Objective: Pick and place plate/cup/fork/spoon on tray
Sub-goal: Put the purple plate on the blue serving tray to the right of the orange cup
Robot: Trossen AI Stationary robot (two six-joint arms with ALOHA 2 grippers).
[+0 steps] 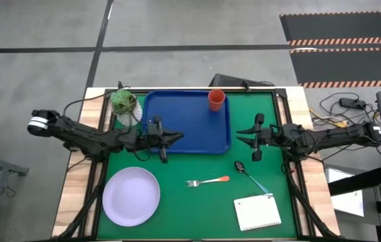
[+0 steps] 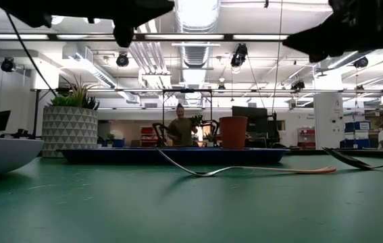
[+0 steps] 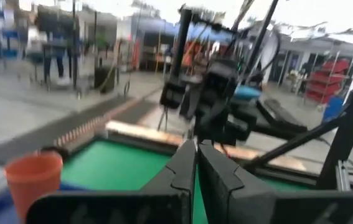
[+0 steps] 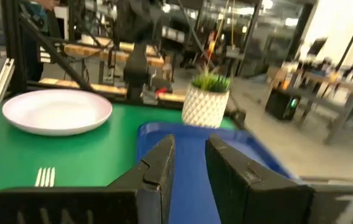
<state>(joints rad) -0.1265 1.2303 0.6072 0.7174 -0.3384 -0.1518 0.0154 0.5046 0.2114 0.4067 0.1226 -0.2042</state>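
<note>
While only the cup (image 1: 216, 99) is standing on the tray (image 1: 177, 134), at its upper right corner in the overhead frame, the other pieces are lying across the lower half of the green mat, waiting to be collected. At lower left the plate (image 1: 131, 195) is sitting flat and well apart from the tray; toward the centre the fork (image 1: 207, 181) is lying with its orange handle pointing right, and just right of it the spoon (image 1: 252, 176) is slanting toward the notepad (image 1: 257, 213) at lower right. Near the tray's upper left corner the potted plant (image 1: 125, 105) is standing as clutter. Reaching in from the left edge, the left gripper (image 1: 175, 136) is hovering over the tray's left part with its fingers nearly pressed together and holding nothing. Stretching in from the right edge, the right gripper (image 1: 238, 138) is hanging just beside the tray's right rim, its fingers slightly parted and empty, seemingly poised above the cutlery.
</note>
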